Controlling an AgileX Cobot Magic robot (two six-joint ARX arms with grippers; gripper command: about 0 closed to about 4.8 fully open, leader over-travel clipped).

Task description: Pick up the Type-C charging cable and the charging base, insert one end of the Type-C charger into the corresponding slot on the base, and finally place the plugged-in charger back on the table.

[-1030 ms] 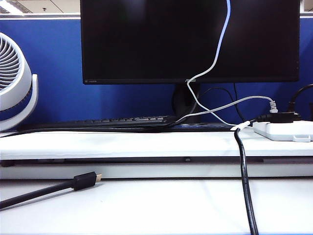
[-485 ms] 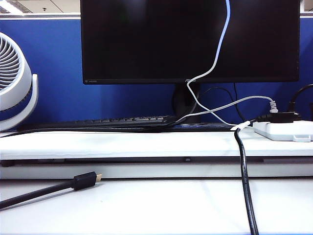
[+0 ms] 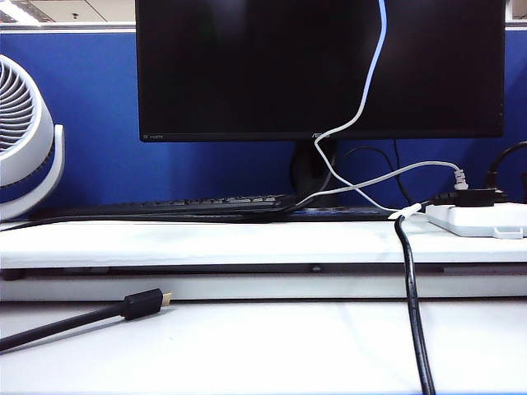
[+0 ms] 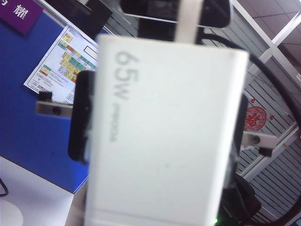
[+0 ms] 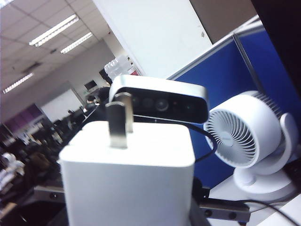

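A blue partition (image 3: 99,115) stands behind a black monitor (image 3: 313,66); a white fan (image 3: 25,132) sits left of the monitor.

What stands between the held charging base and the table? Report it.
Nothing visible. The right gripper clamps the charging base aloft, outside the exterior view; the left gripper's jaws don't show. The table's middle lies bare between the gold-tipped black cable on the left and the black cord on the right.

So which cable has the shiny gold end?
The thick black cable lying on the table at the left: its plug ends in gold. The other black cable shows no end; the white cable hangs before the monitor.
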